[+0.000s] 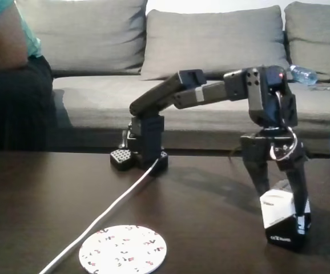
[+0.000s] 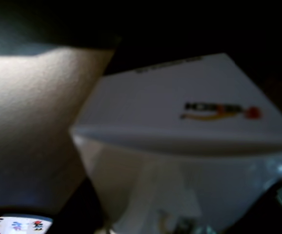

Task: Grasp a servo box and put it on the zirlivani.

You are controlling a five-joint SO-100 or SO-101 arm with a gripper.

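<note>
1 zirlivani (image 1: 123, 249), 1 servo box (image 1: 283, 220)

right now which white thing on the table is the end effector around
The servo box, at right in the fixed view: cube-shaped, black base. The flat speckled zirlivani lies apart.

The servo box (image 2: 180, 112) is very close and looks big and blurry. Its white top has a small dark, yellow and red mark. Below the top, its side looks pale and shiny. Left of the box is a big grey blurry shape (image 2: 38, 126). Far down to the left of the box, a bit of the zirlivani (image 2: 16, 225) peeks in, white with small coloured marks.
</note>
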